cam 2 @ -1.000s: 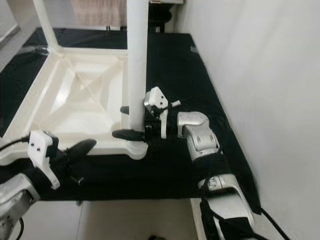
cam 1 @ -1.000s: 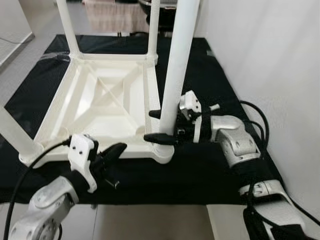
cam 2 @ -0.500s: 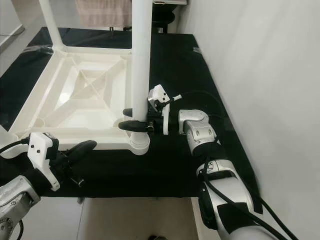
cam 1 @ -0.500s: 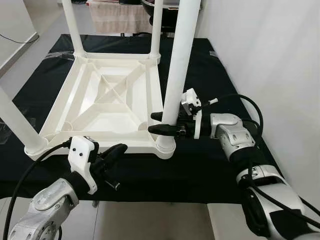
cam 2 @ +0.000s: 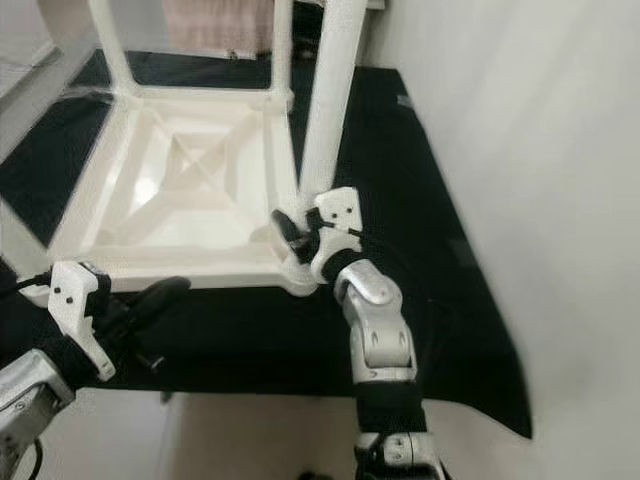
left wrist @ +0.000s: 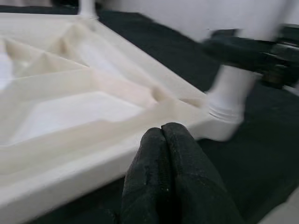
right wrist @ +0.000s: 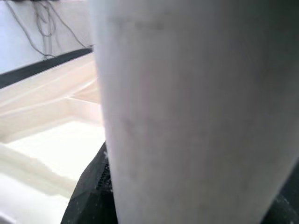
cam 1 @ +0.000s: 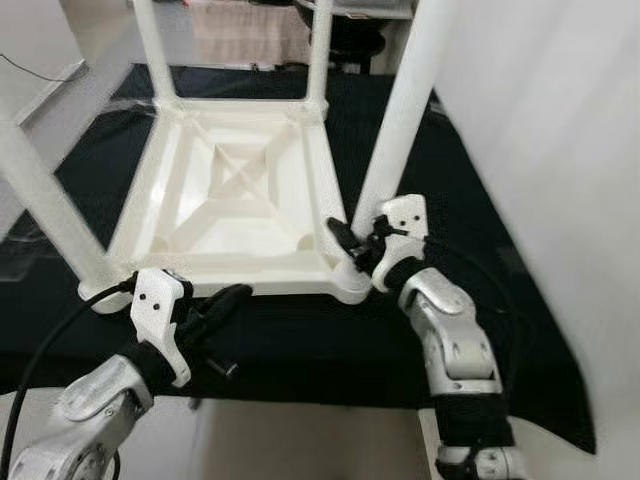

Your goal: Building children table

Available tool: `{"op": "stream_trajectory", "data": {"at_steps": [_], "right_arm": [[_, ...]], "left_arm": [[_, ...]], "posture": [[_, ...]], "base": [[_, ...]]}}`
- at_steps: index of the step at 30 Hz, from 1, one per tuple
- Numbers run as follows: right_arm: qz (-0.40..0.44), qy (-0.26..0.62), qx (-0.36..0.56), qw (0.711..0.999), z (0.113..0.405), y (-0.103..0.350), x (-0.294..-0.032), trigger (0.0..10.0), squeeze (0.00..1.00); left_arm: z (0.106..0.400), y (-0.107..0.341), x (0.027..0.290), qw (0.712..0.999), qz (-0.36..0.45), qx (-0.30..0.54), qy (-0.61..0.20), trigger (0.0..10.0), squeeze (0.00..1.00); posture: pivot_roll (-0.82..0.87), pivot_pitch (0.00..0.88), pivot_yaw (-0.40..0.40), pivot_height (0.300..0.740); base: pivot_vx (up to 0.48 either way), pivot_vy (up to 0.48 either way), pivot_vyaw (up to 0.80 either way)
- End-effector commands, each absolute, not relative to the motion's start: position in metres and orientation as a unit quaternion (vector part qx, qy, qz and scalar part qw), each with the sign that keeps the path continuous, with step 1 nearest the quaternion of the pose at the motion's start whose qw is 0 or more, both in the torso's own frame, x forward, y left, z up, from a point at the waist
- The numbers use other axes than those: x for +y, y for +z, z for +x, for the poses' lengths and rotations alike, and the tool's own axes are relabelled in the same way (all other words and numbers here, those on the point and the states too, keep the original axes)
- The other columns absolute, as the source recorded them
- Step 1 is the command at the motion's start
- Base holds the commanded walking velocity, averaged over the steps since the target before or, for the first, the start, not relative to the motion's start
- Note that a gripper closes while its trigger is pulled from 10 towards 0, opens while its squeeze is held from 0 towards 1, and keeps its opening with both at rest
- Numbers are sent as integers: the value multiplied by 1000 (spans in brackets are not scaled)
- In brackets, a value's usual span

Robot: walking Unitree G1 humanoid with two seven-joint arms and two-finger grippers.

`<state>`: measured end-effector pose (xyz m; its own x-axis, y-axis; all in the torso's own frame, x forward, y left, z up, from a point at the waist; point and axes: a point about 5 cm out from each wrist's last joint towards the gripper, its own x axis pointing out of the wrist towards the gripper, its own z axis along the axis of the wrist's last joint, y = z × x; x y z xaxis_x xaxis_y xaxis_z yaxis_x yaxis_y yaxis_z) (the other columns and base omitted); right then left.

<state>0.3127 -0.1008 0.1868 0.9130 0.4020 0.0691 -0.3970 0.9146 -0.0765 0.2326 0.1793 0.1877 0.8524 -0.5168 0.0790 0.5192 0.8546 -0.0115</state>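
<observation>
White plastic kids' table (cam 1: 235,190) lies upside down on a black-covered table, underside w/ ribbed X bracing facing up, round white legs sticking up at the corners. Near-right leg (cam 1: 400,120) stands tilted, leaning off to the right from its socket at the near-right corner. Right gripper (cam 1: 352,243) is at the base of that leg, low down just above the socket; black fingers sit either side of the leg and close against it, so it has the leg clamped, and the right wrist view has the white tube right up against the camera w/ a black finger (right wrist: 93,186) beside it. Silver right arm (cam 1: 450,340) comes up from the near edge, elbow bent. Left gripper (cam 1: 225,300) hovers by the near edge of the tabletop, near the near-left corner, fingers pressed together w/ nothing between them, tips just short of the white rim (left wrist: 70,163). A black cable (cam 1: 50,350) runs off the left wrist. White wall (cam 1: 560,150) runs along the right side of the black-covered table.
</observation>
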Motion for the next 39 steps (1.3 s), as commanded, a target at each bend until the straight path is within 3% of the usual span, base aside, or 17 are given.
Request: {"op": "stream_trajectory", "data": {"at_steps": [1, 3, 4, 6, 7, 8, 9, 17, 18, 19, 20, 26, 33, 34, 35, 36, 39], "right_arm": [[-57, 254, 35, 965, 308, 153, -81, 0, 0], [-64, 274, 35, 959, 311, 152, -73, 0, 0], [-60, 276, 38, 959, 317, 152, -72, 7647, 0], [-49, 273, 45, 960, 322, 151, -72, 10000, 0], [-27, 295, 46, 954, 323, 152, -69, 10000, 471], [-27, 295, 46, 954, 323, 152, -69, 10000, 471], [-7, 318, 42, 947, 324, 154, -67, 10000, 1000], [38, 416, -23, 908, 327, 187, -68, 10000, 1000], [29, 457, -52, 888, 325, 205, -74, 10000, 533], [29, 457, -52, 888, 325, 205, -74, 10000, 533], [-17, 519, -71, 852, 321, 218, -81, 10000, 0], [-100, 661, -30, 743, 337, 229, -99, 10000, 0], [-85, 697, -26, 711, 348, 240, -90, 9843, 0], [-84, 704, -21, 705, 350, 241, -89, 3333, 0], [-84, 704, -21, 705, 350, 241, -89, 3333, 0], [-80, 709, -16, 701, 352, 242, -88, 0, 0], [-61, 709, -1, 703, 356, 242, -97, 0, 0]], "left_arm": [[233, 185, 177, 959, -17, -27, -282, 10000, 0], [234, 184, 177, 959, -17, -25, -282, 10000, 0], [234, 183, 176, 959, -17, -25, -280, 10000, 0], [234, 182, 176, 960, -17, -25, -279, 10000, 0], [234, 182, 176, 960, -17, -25, -277, 10000, 0], [234, 182, 176, 960, -17, -25, -277, 10000, 0], [234, 181, 176, 960, -17, -25, -277, 10000, 0], [234, 181, 174, 960, -18, -25, -279, 10000, 0], [233, 180, 174, 960, -19, -25, -279, 10000, 0], [233, 180, 174, 960, -19, -25, -279, 10000, 0], [233, 180, 173, 960, -19, -26, -280, 10000, 0], [232, 181, 171, 959, -21, -26, -281, 10000, 0], [231, 180, 171, 959, -20, -25, -281, 10000, 0], [230, 180, 171, 959, -19, -25, -281, 10000, 0], [230, 180, 171, 959, -19, -25, -281, 10000, 0], [230, 180, 171, 959, -19, -24, -281, 10000, 0], [229, 180, 171, 959, -20, -23, -282, 10000, 0]], "posture": [[50, 191, -59, 740], [59, 181, -66, 740], [70, 176, -74, 740], [73, 173, -77, 740], [73, 173, -77, 740], [73, 173, -77, 740], [71, 162, -80, 740], [74, 154, -82, 740], [75, 151, -84, 740], [75, 151, -84, 740], [81, 152, -89, 740], [103, 163, -97, 740], [111, 166, -96, 740], [119, 165, -95, 740], [119, 165, -95, 740], [119, 167, -94, 740], [115, 171, -92, 740]], "base": [[0, 0, 0], [0, 0, 0], [0, 0, 0], [0, 0, 0], [0, 0, 0], [0, 0, 0], [0, 0, 0], [0, 0, 0], [0, 0, 0], [0, 0, 0], [0, 0, 0], [0, 0, 0], [0, 0, 0], [0, 0, 0], [0, 0, 0], [0, 0, 0], [0, 0, 0]]}}
